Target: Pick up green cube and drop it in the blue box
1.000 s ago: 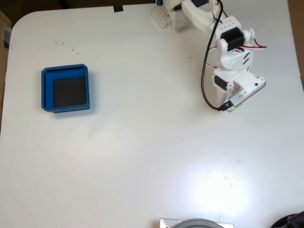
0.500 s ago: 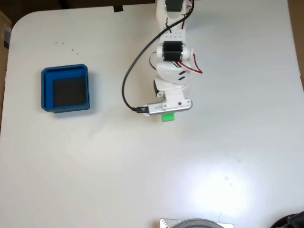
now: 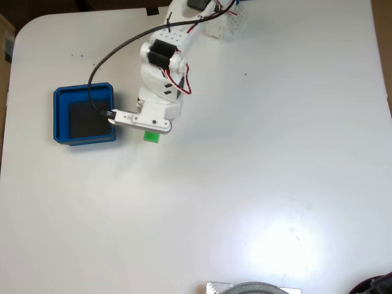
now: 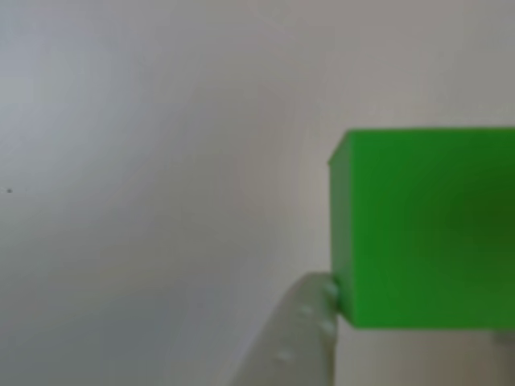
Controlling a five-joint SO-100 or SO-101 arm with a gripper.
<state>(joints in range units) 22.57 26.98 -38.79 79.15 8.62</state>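
Note:
The green cube (image 3: 151,136) hangs under the white arm's gripper (image 3: 149,131) in the fixed view, a short way right of the blue box (image 3: 60,115). The gripper is shut on the cube and carries it above the table. The blue box has thick walls and a dark floor and sits at the left of the table. In the other view the green cube (image 4: 422,229) looms large at the right, with a pale fingertip (image 4: 302,330) pressed against its lower left corner. The second finger is hidden.
The arm's base (image 3: 211,18) stands at the table's top edge, and a black cable (image 3: 122,49) loops from it to the wrist. A grey round object (image 3: 254,288) peeks in at the bottom edge. The white table (image 3: 257,184) spreads wide on the right.
The arm has swung from the right side of the table to the left, carrying the green cube with it, and now hangs close beside the blue box.

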